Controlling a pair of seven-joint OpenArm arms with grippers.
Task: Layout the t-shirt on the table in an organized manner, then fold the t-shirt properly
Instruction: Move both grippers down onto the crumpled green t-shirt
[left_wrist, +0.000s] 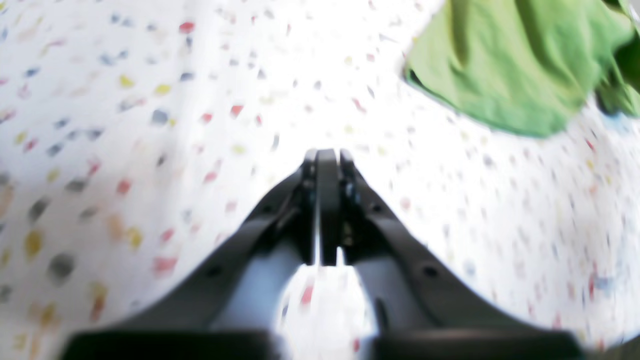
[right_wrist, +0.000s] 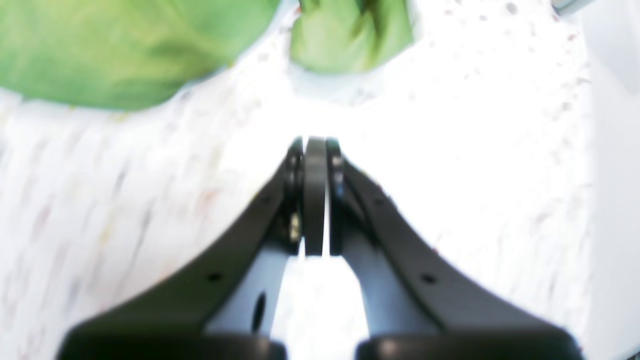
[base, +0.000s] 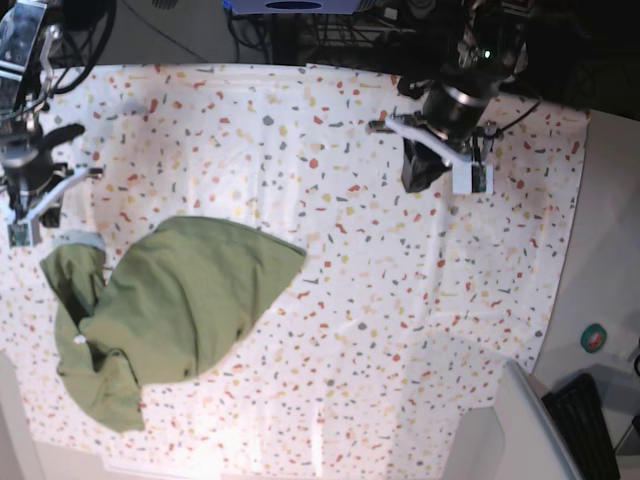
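Observation:
The olive-green t-shirt (base: 170, 300) lies crumpled in a heap at the near left of the speckled table (base: 400, 300), one part bunched toward the left edge. In the left wrist view the t-shirt (left_wrist: 510, 65) shows at the upper right, well away from my left gripper (left_wrist: 327, 152), which is shut on nothing above bare cloth (left_wrist: 150, 150). My right gripper (right_wrist: 315, 142) is also shut and empty, with the t-shirt (right_wrist: 125, 50) a little beyond its tips. In the base view the left gripper (base: 425, 170) hovers at the far right and the right gripper (base: 22, 225) sits just beyond the shirt's left end.
Beyond the cloth's right edge is a plain grey-white surface (base: 600, 250) with a green tape roll (base: 596, 338) and a dark keyboard-like object (base: 580, 415). A white box corner (base: 510, 430) stands at the near right. Cables and equipment line the far edge.

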